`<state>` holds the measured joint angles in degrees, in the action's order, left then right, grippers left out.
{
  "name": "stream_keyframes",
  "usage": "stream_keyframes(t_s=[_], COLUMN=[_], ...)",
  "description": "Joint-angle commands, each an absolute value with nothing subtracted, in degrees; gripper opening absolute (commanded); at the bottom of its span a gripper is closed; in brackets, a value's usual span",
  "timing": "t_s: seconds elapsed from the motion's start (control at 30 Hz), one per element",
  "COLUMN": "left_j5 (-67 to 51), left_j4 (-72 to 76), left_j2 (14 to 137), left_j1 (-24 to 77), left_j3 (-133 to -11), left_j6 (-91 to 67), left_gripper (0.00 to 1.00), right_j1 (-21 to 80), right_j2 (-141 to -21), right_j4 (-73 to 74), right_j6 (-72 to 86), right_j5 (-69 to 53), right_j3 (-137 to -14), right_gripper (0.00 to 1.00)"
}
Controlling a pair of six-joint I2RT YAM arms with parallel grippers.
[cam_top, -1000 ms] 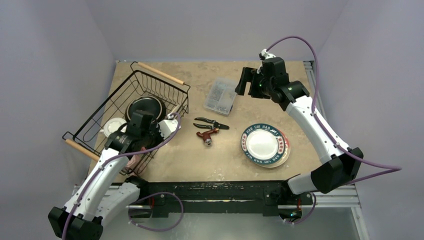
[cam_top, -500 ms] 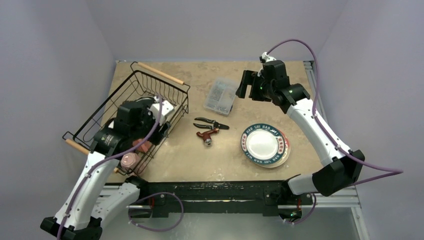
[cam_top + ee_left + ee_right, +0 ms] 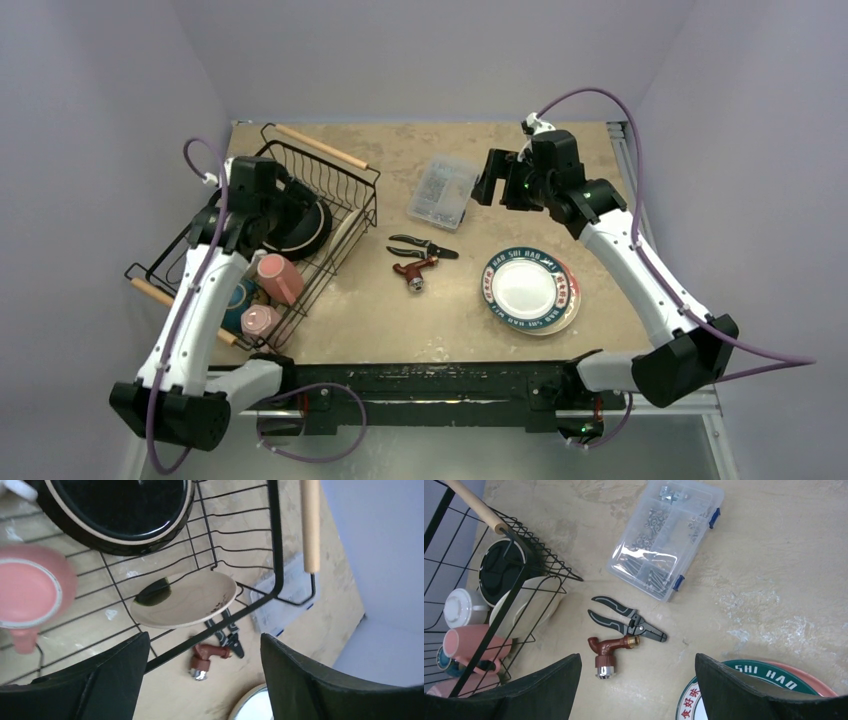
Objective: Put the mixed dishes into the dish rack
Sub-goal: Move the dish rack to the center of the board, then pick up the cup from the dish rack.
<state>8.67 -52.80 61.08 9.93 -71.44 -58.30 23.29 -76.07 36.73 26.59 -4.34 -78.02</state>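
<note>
Offers plenty to snag on in the large black wire dish rack with wooden rod handles (image 3: 345, 190) at the left of the tan tabletop (image 3: 450, 320): hovering over it with the left gripper (image 3: 204, 650) spread wide and empty, could hook a wire or a handle on lifting out and drag the whole basket. Not yet loaded: the stacked round plates, teal lettered rim over red (image 3: 530, 290), flat on the table well apart from the rack, with the right gripper (image 3: 638, 665) hanging high above, likewise wide and holding nothing; hard to pinch by a low edge, likely to slip or to bring up only the top one. Inside the rack, could knock the black-glazed round bowl with cream rim (image 3: 120, 505) set among the ribs, the pink ceramic mug (image 3: 278, 277) standing upside down, or the small cream saucer (image 3: 185, 600) resting by the wire wall. Could also brush the black-handled pliers (image 3: 626, 620) and brown tap fitting (image 3: 611, 650) lying between rack and plates.
</note>
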Motion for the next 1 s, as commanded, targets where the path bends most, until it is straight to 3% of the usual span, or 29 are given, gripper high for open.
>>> stream_keyframes(t_s=[0.0, 0.07, 0.13, 0.33, 0.47, 0.53, 0.73, 0.83, 0.97], left_j5=[14.73, 18.11, 20.03, 23.40, 28.30, 31.19, 36.87, 35.23, 25.01], left_j4=[-56.04, -63.72, -68.53, -64.16, -61.17, -61.21, -74.14, -69.04, -59.53], left_j2=[68.24, 72.37, 75.82, 77.97, 79.15, 79.28, 86.06, 82.98, 73.97], left_j1=[9.32, 9.16, 9.05, 9.14, 9.44, 9.36, 8.43, 8.46, 5.29], left_j3=[-74.71, -79.02, -81.01, -71.12, -69.20, -72.23, -94.59, -89.45, -75.11], left_j6=[-85.23, -91.24, -95.46, -112.33, -114.07, -106.77, -61.94, -40.43, -26.27], left_gripper=[0.86, 0.95, 0.98, 0.85, 0.85, 0.86, 0.94, 0.99, 1.00], right_j1=[23.47, 23.50, 23.53, 23.53, 23.53, 23.55, 23.51, 23.55, 23.55], right_j2=[-73.06, -72.49, -72.06, -71.16, -70.76, -70.75, -71.51, -71.79, -72.22], right_j4=[34.24, 34.39, 34.62, 35.08, 35.21, 35.28, 35.04, 34.98, 34.98], right_j6=[26.52, 26.11, 25.79, 25.67, 25.80, 25.60, 25.15, 25.08, 25.16], right_j5=[-5.65, -5.25, -4.84, -4.66, -4.83, -4.75, -4.50, -4.46, -4.72], right_j3=[-76.26, -76.04, -76.01, -75.72, -75.10, -74.93, -75.56, -75.54, -75.51], right_gripper=[0.84, 0.85, 0.85, 0.85, 0.85, 0.85, 0.85, 0.85, 0.85])
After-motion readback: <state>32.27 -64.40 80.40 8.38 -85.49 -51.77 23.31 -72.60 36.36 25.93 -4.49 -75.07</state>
